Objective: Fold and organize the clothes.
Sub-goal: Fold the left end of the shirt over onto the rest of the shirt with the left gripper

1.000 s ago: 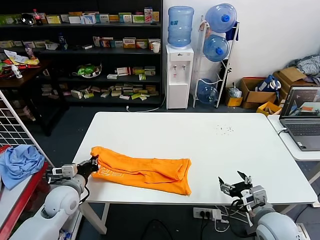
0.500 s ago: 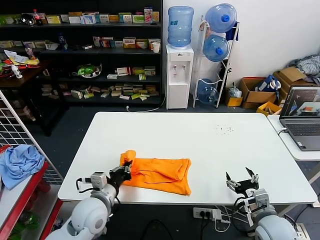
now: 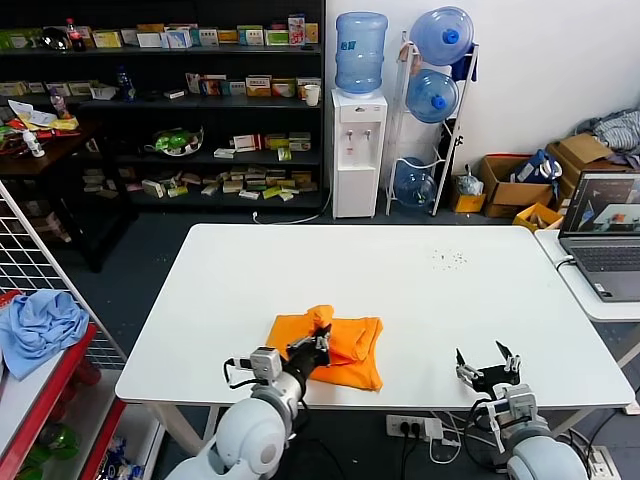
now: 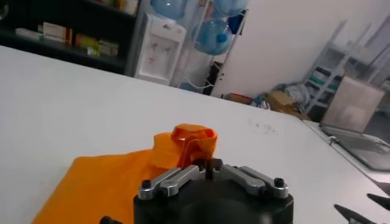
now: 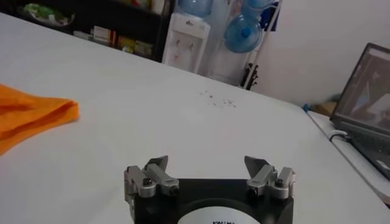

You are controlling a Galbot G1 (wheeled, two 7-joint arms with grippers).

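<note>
The orange T-shirt (image 3: 345,350) lies bunched near the front edge of the white table (image 3: 400,280), folded over on itself. My left gripper (image 3: 318,340) is shut on a raised fold of the shirt's left end (image 4: 192,141), held a little above the rest of the cloth (image 4: 103,182). My right gripper (image 3: 488,362) hovers open at the table's front right edge, apart from the shirt; in the right wrist view its fingers (image 5: 207,165) stand wide with nothing between them, and the shirt's edge (image 5: 36,115) shows off to one side.
A laptop (image 3: 605,235) sits on a side table at the right. A light blue cloth (image 3: 38,325) lies on a red rack at the left. Shelves (image 3: 160,100), a water dispenser (image 3: 358,130) and boxes stand behind the table.
My left gripper has dragged the shirt's left end rightward over the rest of the shirt, making the pile much shorter. The right gripper has stayed open, shifting only slightly.
</note>
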